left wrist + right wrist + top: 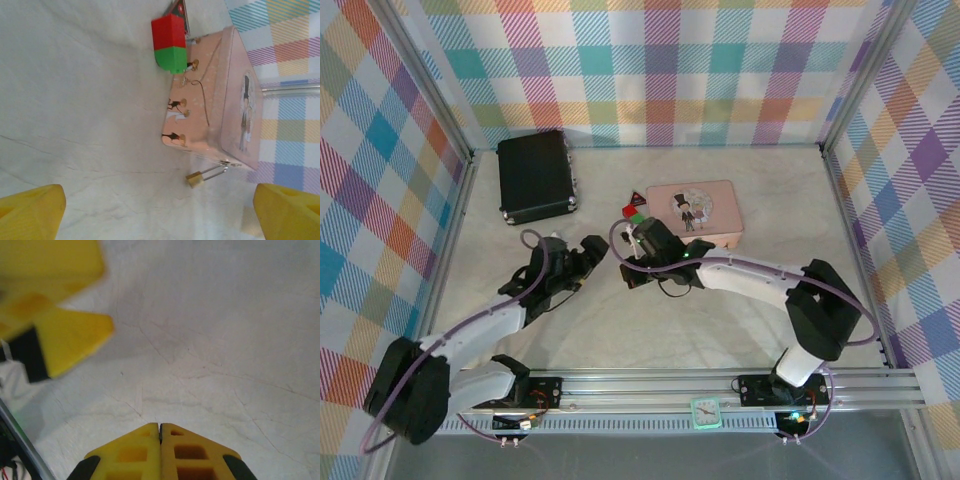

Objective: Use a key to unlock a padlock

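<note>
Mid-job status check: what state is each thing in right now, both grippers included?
Pink box: lid shut.
Padlock: lying flat beside the pink box, shackle looks seated.
Black case: closed.
Red block: side by side with the green block.
Left gripper: jaws wide open, empty.
Right gripper: jaws shut, nothing visible between them.
</note>
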